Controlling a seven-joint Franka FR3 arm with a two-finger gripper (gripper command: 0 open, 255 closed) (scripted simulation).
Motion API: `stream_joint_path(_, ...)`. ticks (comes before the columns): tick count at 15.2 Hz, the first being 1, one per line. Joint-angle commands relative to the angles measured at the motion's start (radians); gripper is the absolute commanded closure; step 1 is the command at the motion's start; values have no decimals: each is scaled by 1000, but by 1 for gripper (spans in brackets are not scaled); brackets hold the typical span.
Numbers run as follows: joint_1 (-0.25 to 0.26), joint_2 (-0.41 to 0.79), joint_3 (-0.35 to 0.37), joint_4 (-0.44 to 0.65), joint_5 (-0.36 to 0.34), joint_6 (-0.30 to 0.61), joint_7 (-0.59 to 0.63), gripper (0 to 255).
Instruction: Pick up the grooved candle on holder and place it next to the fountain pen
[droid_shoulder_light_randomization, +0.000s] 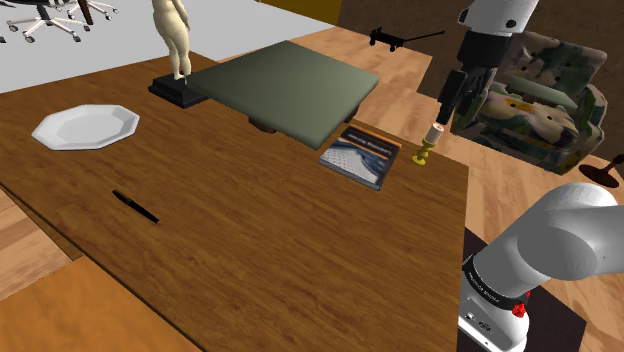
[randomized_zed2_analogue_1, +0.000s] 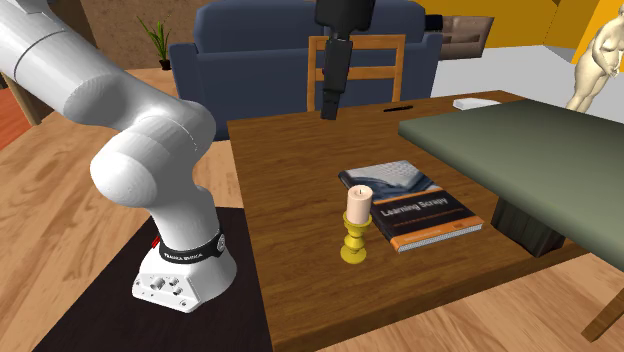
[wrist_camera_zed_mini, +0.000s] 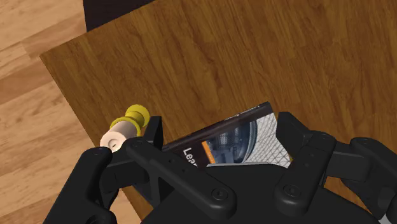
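A cream grooved candle on a yellow holder (droid_shoulder_light_randomization: 431, 141) stands upright near the table's corner, beside a book; it also appears as the candle (randomized_zed2_analogue_1: 356, 224) and the candle (wrist_camera_zed_mini: 125, 130). My black gripper (droid_shoulder_light_randomization: 446, 118) hangs open well above it, touching nothing. In the second exterior view the gripper (randomized_zed2_analogue_1: 328, 112) hovers high over the table, farther back than the candle. In the wrist view the gripper (wrist_camera_zed_mini: 217, 124) has its fingers apart, and the candle lies outside the gap, beside one finger. The black fountain pen (droid_shoulder_light_randomization: 135, 207) lies far off toward the shoulder view's left, also seen as the pen (randomized_zed2_analogue_1: 397, 105).
A blue book (droid_shoulder_light_randomization: 362, 155) lies right by the candle. A large dark green board (droid_shoulder_light_randomization: 285, 85) on a low base stands along the table's edge. A white plate (droid_shoulder_light_randomization: 85, 127) and a tan figurine (droid_shoulder_light_randomization: 176, 38) stand farther off. A wooden chair (randomized_zed2_analogue_1: 360, 60) stands behind the table.
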Motion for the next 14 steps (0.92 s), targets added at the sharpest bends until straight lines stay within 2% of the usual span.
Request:
stream_joint_path(1,0,0,0,0,0,0,0,0)
stream_joint_path(7,-25,34,-125,-93,-81,202,-173,0)
stream_joint_path(12,-41,120,-234,-125,-125,382,-317,0)
stream_joint_path(14,-42,125,-238,-138,-127,402,-322,0)
